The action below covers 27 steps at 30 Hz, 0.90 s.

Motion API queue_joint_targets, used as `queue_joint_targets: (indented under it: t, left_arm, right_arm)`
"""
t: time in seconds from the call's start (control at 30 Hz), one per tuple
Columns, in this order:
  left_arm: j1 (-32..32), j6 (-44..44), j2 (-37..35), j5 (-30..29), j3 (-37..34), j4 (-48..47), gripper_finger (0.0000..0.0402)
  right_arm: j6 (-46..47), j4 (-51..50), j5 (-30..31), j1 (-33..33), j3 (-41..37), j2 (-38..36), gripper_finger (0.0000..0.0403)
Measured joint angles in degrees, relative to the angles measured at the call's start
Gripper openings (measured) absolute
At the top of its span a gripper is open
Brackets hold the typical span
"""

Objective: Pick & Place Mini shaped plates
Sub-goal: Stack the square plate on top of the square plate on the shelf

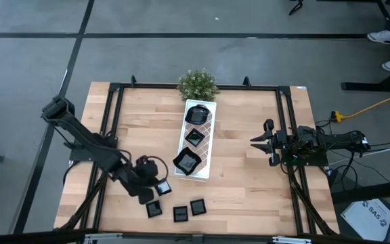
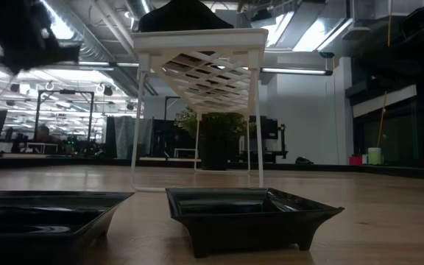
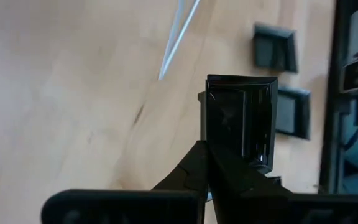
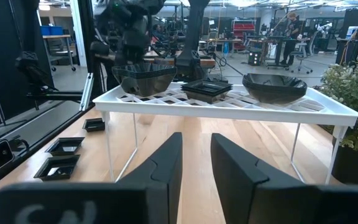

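Table [image 1: 249, 169]: your light wooden top with a black frame; everything below stands on or over it.
Left arm: you see it reach from the left edge toward the near centre; its left gripper [image 1: 156, 184] sits just beside the tray's near end, above the loose dishes.
Right arm: it waits at the right side; the right gripper [image 1: 261, 141] points toward the tray, its fingers [image 4: 166, 163] parted with a narrow gap and nothing between them.
White tray [image 1: 207, 146]: long, lattice-patterned, raised on thin legs, running from the plant toward you at centre.
Potted plant [image 1: 197, 83]: green, at the tray's far end.
Plates on tray: three glossy black dishes in a row; round plate [image 1: 197, 113] at the far end; small square plate [image 1: 195, 137] in the middle; wavy-edged plate [image 1: 187, 161] at the near end.
Held plate [image 3: 241, 118]: black square dish, pinched by its rim in the closed left jaws, clear of the table.
Loose plates [image 1: 179, 211]: three small black squares on the table's near edge, close together.
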Motion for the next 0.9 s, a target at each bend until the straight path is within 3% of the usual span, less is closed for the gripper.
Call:
queue_joint_targets:
  t: [0.43, 0.9]
  left_arm:
    - [2.1, 17.5, -11.6, -11.9, 0.0, 4.4, 0.0003]
    - [8.4, 40.6, -15.0, -8.8, 0.0, 17.7, 0.0002]
  right_arm:
    - [0.0, 0.0, 0.0, 0.0, 0.0, 0.0, 0.0085]
    - [0.0, 0.0, 0.0, 0.0, 0.0, 0.0, 0.0085]
